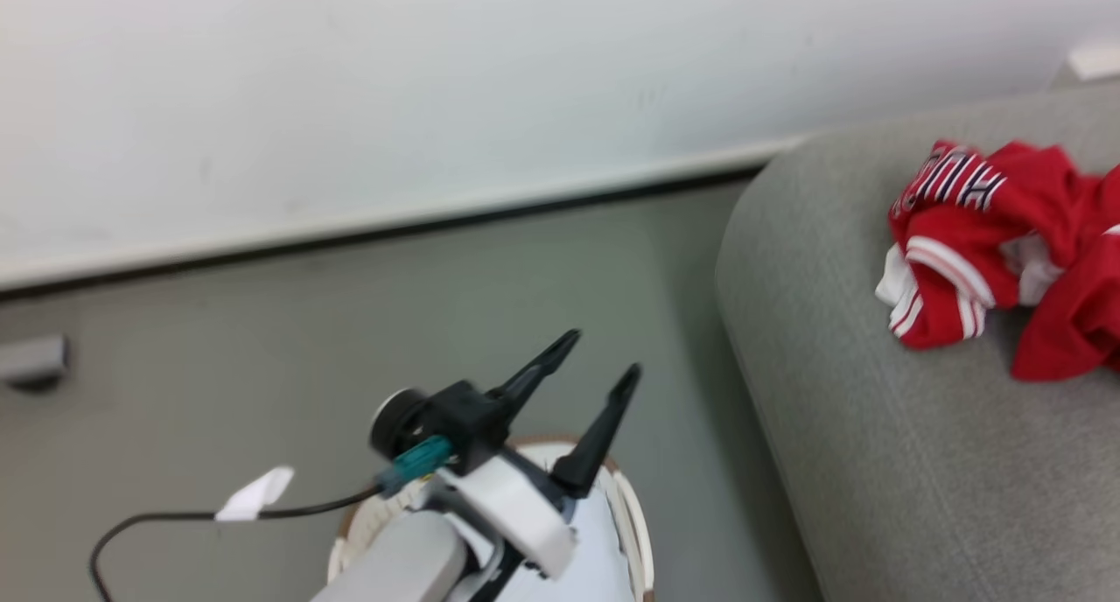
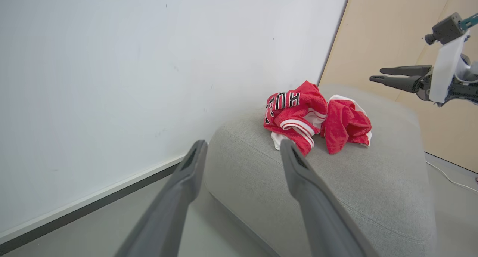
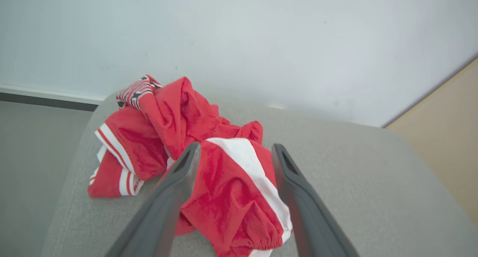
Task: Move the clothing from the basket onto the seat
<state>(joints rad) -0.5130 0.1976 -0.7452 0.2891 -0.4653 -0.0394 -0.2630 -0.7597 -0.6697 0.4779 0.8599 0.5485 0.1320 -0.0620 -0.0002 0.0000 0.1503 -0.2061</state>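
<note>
A pale wall [image 1: 437,86] runs along the back, and a grey floor [image 1: 350,322] meets it at a dark skirting line. The big grey seat [image 1: 875,462] stands on the floor with its back edge close to the wall.

The white basket [image 1: 632,514] with its brown rim stands on the floor near the seat's left edge, apart from it. It is mostly hidden under the left arm.

The clothing [image 1: 989,234] lies in a crumpled red heap on top of the seat, nearer its back edge than its front edge. White stripes and bands show in the folds, and one piece shows block letters [image 2: 283,100] at the end of the heap nearest the seat's left edge.

The left gripper [image 1: 604,354] hangs over the basket with its two dark fingers spread wide and nothing between them. In the left wrist view they point towards the seat's left edge. The right gripper [image 3: 235,150] hangs in the air above the seat, fingers wide apart, pointing down at the heap and clear of the cloth. It holds nothing.

A black cable [image 1: 262,514] with a white tag [image 1: 258,493] runs from the left gripper and hangs in the air beside it.
</note>
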